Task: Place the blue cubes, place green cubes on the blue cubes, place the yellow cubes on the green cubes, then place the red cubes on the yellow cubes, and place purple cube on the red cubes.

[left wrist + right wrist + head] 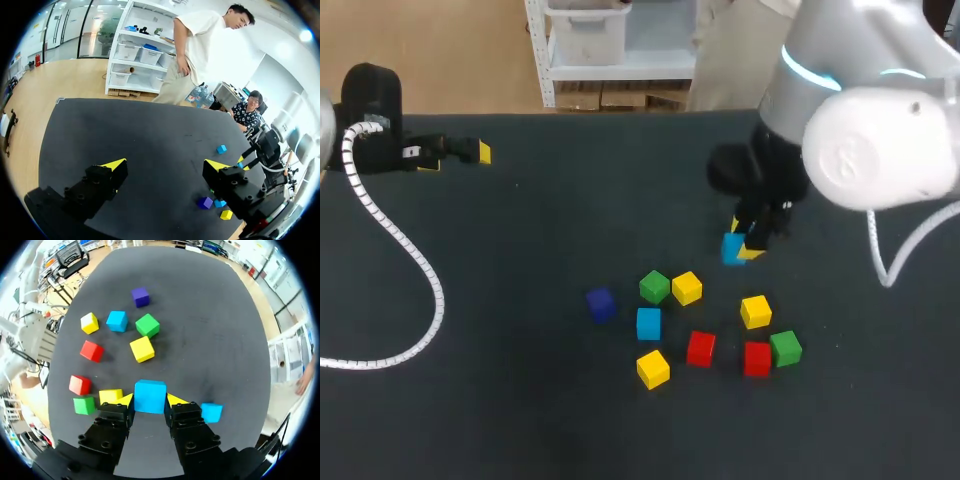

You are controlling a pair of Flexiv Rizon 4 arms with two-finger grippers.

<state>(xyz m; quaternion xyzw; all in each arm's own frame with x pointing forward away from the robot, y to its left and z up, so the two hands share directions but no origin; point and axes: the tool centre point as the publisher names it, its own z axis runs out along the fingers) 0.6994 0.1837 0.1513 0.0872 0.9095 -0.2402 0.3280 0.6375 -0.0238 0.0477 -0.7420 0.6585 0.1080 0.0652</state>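
The right end effector (150, 401) is clenched on a blue cube (150, 396), with a yellow-tipped finger against each side. That cube hangs well above the tabletop (210, 330). A second blue cube (211, 412) lies just beside one finger, which partly cuts it off. From the head view the right arm (880, 130) covers most of this spot. Only one blue cube shows there, and it is unclear which of the two it is.

Ahead of the fingers, a yellow cube (110, 396) sits half hidden behind the other finger. Just beside it is a green cube (84, 404), which is close against a red cube (80, 384). Farther on lie more yellow, red and green cubes, a third blue cube (117, 320), and the purple cube (140, 296) farthest out.

The left end effector (166, 165) is released, its fingers wide apart with nothing between them. It hangs at the tabletop's left side, well apart from the cubes. In its own view, one finger hides most of the cluster.
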